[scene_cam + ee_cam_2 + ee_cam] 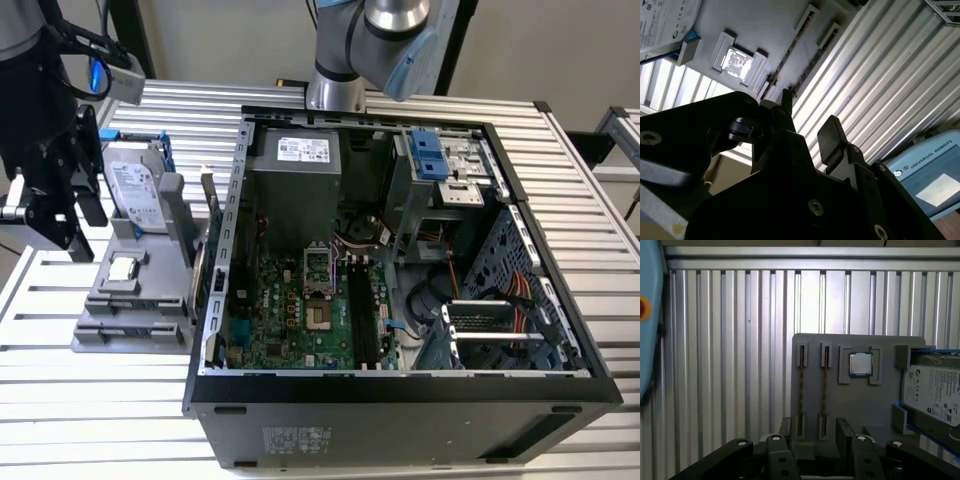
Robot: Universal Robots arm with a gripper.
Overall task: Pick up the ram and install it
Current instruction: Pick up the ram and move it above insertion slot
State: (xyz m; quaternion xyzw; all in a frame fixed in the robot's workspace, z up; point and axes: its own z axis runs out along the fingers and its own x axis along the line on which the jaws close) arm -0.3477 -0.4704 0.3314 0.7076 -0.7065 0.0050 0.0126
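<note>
first wrist view catches the ram point(801, 385) edge-on, near the parted gripper point(815, 426).

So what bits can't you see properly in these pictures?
- In the first wrist view the ram stands edge-on in the grey holder, so its chips and label are hidden.
- In the same view the hard drive is cut off by the picture's edge.
- In the exterior view the computer's ram slots are too small to tell if filled.
- In the second wrist view the gripper body covers most of the holder.

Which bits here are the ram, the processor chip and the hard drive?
Ram point(801, 387): first wrist view, thin edge of one stick, mid-length.
Processor chip point(860, 363): first wrist view, middle of its silver top.
Hard drive point(934, 392): first wrist view, its pale label.
</note>
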